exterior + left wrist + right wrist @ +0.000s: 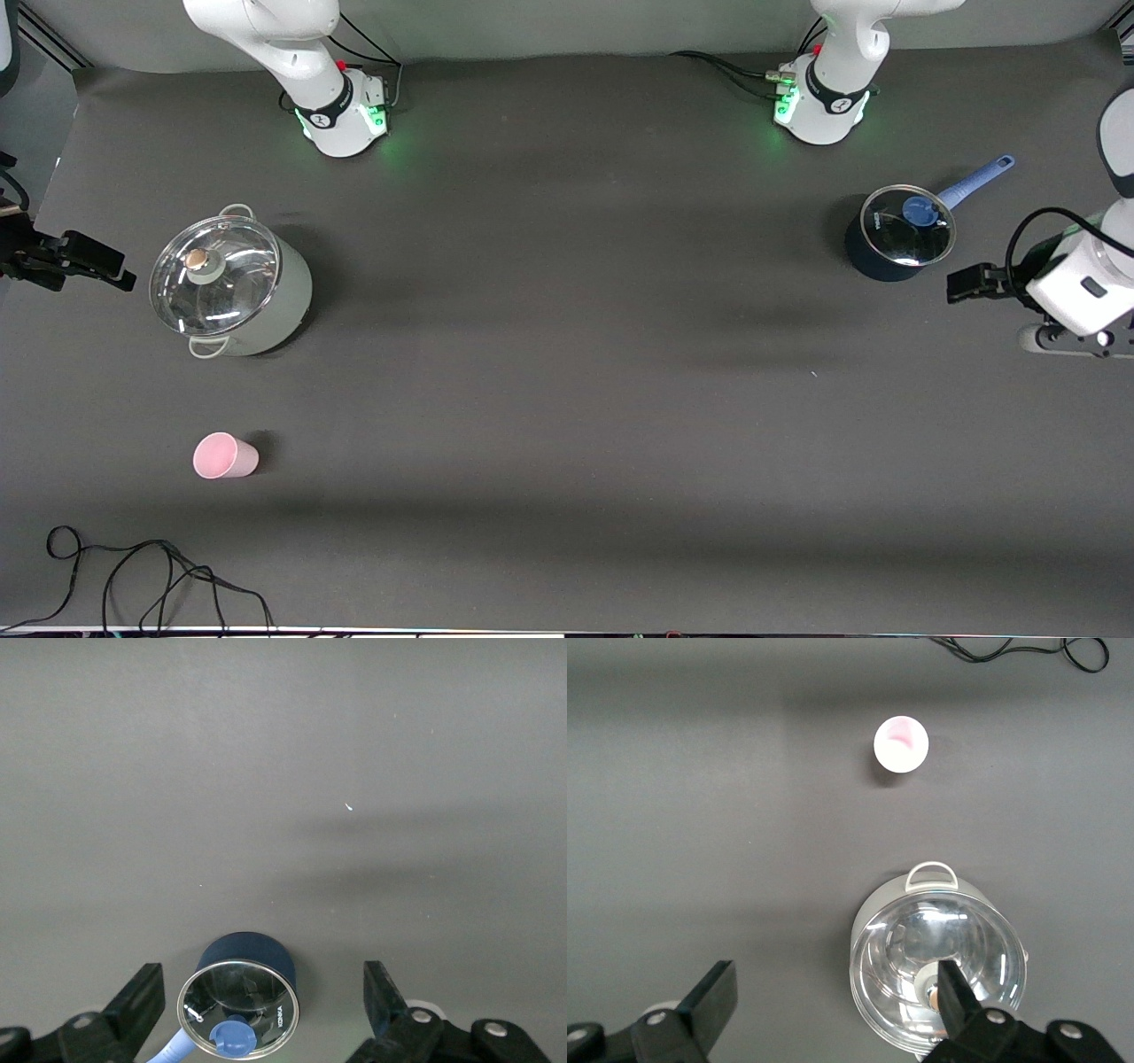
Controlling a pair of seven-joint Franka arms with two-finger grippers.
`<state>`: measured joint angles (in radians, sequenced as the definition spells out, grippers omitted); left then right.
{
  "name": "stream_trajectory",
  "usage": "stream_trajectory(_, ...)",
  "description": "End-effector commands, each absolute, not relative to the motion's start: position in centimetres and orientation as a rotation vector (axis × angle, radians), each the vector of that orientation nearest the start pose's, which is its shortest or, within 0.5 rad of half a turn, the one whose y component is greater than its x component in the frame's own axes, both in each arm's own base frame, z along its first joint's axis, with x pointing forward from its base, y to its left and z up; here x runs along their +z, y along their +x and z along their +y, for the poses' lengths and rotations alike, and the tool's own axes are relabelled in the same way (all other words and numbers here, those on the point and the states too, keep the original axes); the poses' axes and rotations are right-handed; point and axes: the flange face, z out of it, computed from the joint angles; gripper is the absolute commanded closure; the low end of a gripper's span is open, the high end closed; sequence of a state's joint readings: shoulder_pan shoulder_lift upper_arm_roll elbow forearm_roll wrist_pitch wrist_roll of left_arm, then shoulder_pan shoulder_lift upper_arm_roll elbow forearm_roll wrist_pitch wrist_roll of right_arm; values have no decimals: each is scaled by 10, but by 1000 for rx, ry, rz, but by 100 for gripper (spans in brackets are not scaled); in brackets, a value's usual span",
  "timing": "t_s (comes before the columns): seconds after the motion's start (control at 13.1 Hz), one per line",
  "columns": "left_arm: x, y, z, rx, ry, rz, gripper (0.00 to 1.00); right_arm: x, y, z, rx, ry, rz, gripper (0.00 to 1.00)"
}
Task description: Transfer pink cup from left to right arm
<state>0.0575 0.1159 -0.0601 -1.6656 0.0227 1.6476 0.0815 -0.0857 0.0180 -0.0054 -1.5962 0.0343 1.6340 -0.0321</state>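
Observation:
The pink cup (225, 455) (901, 744) stands alone on the dark table at the right arm's end, nearer to the front camera than the grey pot (229, 285). Nothing holds it. My right gripper (93, 263) (834, 980) hangs open and empty over the table's edge beside that pot, well apart from the cup. My left gripper (967, 283) (263, 980) hangs open and empty at the left arm's end, beside the blue saucepan (902, 232) (248, 994). The cup does not show in the left wrist view.
The grey pot (939, 966) has a glass lid and two loop handles. The blue saucepan has a glass lid and a long light-blue handle (976, 179). A black cable (133, 576) (1010, 650) lies near the front edge, close to the cup.

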Motion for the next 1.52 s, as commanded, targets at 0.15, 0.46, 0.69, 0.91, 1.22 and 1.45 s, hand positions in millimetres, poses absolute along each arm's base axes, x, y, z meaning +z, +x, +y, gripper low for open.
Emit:
stream_trajectory(0.15,534,572,-24,20,-3121,250,0,606,568,-42,-35,-3121,100,0)
stream_trajectory(0.46,551,590,-37,-104,-3116,298,0,607,567,-43,-37,-3123,88,0)
stream_trajectory(0.69,560,602,-37,-117,-3114,314,0,609,567,-45,-44,-3128,88,0)
stream_trajectory(0.91,565,599,-38,-84,-3128,309,0,612,563,-47,-35,-3128,73,0)
stream_trajectory(1.22,582,589,-50,-7,-3112,347,0,611,557,-45,27,-3128,17,0)
stream_trajectory(1.45,596,589,-55,43,-3114,367,0,610,555,-46,51,-3126,12,0)
